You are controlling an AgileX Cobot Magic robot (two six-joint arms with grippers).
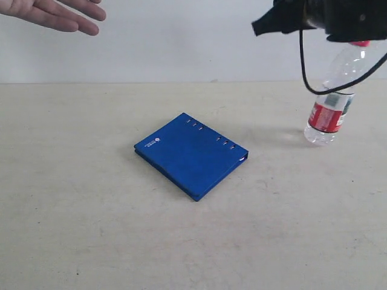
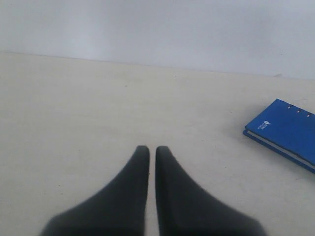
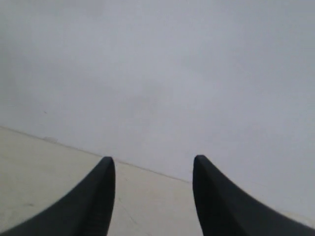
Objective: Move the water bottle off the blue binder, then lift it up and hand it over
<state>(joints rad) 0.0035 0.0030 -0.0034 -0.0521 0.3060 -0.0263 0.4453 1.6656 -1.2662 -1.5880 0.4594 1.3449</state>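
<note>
Blue binder lies flat mid-worktop | water bottle stands on worktop, well right of binder, under right arm | left fingers almost touching, holding nothing | right fingers partly open, holding nothing | person's open hand upper left.

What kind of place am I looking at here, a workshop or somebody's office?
Most likely a robot test lab: a bare pale table against a plain white wall, only a blue binder and a water bottle as props, and a black robot arm.
</note>
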